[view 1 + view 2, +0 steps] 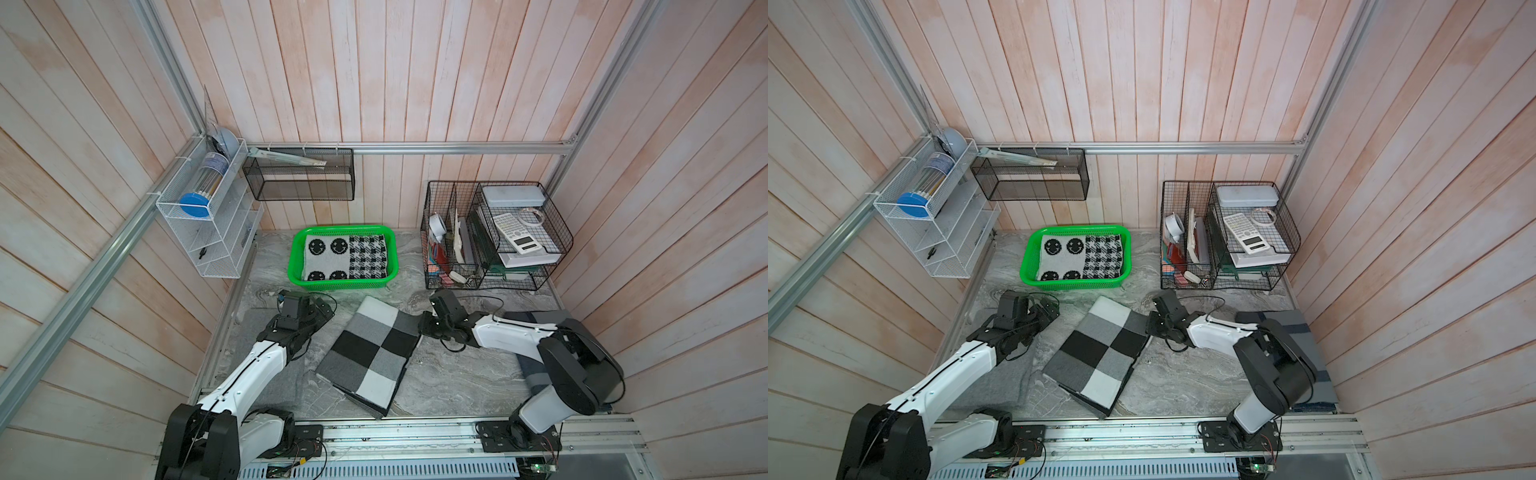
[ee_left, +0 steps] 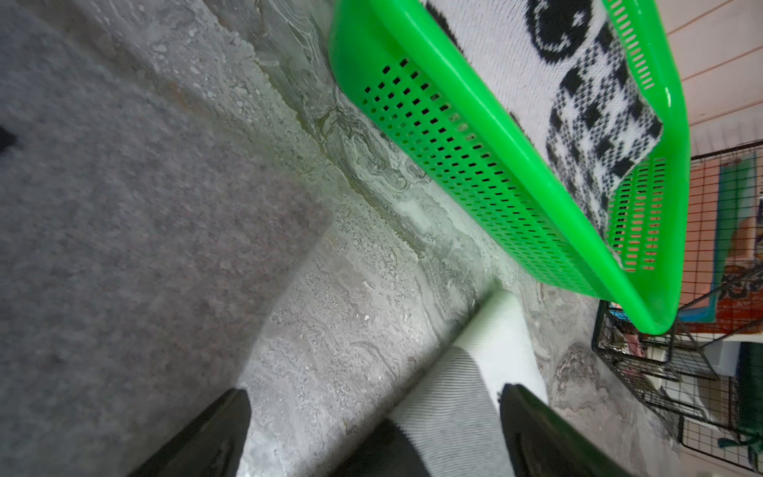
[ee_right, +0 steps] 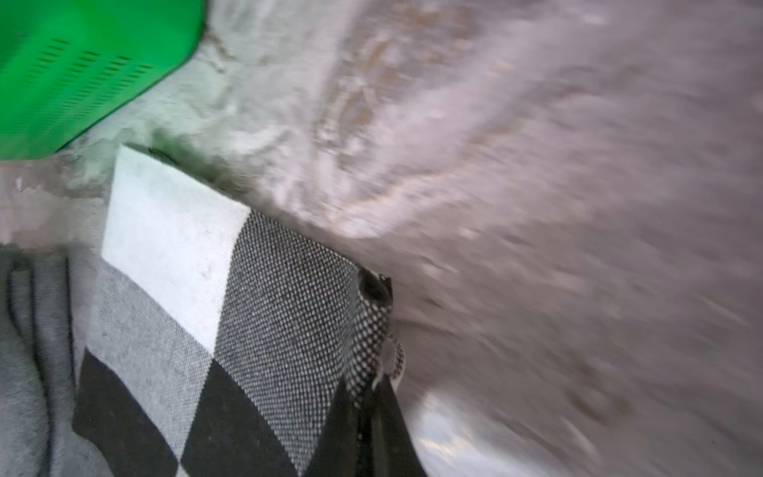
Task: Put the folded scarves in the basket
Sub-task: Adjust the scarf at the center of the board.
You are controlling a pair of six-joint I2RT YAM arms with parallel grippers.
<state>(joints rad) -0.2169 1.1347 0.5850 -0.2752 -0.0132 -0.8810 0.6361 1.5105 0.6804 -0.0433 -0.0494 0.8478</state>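
Note:
The folded scarf (image 1: 370,353) (image 1: 1096,353), checked in black, grey and white, lies flat on the marble table just in front of the basket. The bright green perforated basket (image 1: 340,285) (image 1: 1075,284) holds a black-and-white smiley and houndstooth scarf (image 1: 347,257). My right gripper (image 1: 421,327) (image 3: 371,388) is shut on the checked scarf's right edge (image 3: 186,289), and the cloth bunches up between its jaws. My left gripper (image 1: 327,310) (image 2: 373,396) stands open at the scarf's far left corner. That grey and white edge (image 2: 454,404) lies below and to the right of its fingers, with the basket wall (image 2: 475,165) just beyond.
A black wire organiser (image 1: 494,232) full of stationery stands at the back right. A white wire shelf (image 1: 208,224) and a black mesh shelf (image 1: 299,178) hang on the walls. A grey felt cloth (image 1: 266,374) lies under my left arm, a dark cloth (image 1: 536,320) under my right.

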